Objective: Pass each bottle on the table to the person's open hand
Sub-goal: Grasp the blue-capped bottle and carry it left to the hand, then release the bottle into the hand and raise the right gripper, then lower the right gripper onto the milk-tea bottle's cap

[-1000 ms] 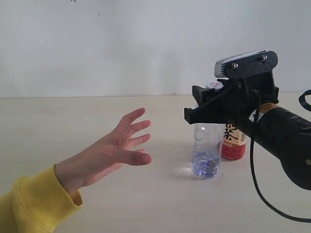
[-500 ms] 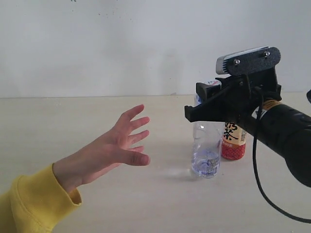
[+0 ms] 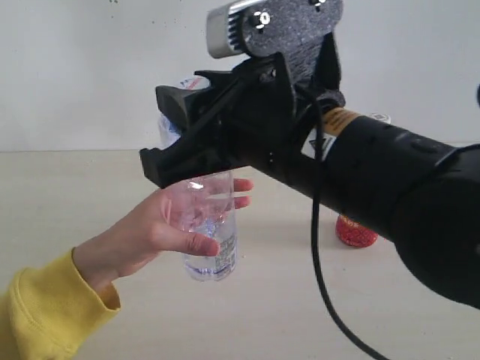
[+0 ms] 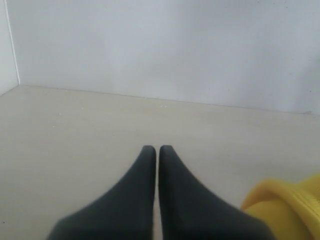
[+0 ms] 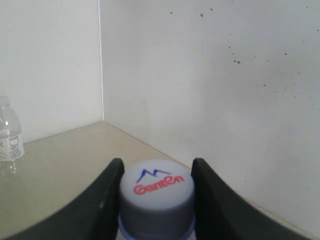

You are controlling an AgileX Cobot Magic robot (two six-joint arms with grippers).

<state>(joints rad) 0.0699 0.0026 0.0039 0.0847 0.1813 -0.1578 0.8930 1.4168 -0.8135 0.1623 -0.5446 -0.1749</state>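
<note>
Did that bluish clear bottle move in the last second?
Yes. The bluish clear bottle went left, away from the red-based bottle, into the person's hand.

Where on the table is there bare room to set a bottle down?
Bare: the table left of and behind the hand, and the front strip between the sleeve and the cable. Crowded: the middle, where hand, blue bottle and right arm meet, and near the red-based bottle.

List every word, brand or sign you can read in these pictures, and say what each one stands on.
"Ganten", red, beneath a blue peak sign: on the cap of the blue-tinted bottle.
The white label on the small clear bottle: too small to read.
The stickers on the right arm: too small to read.
The cream bottle shows only its red base and a bit of its white cap.
</note>
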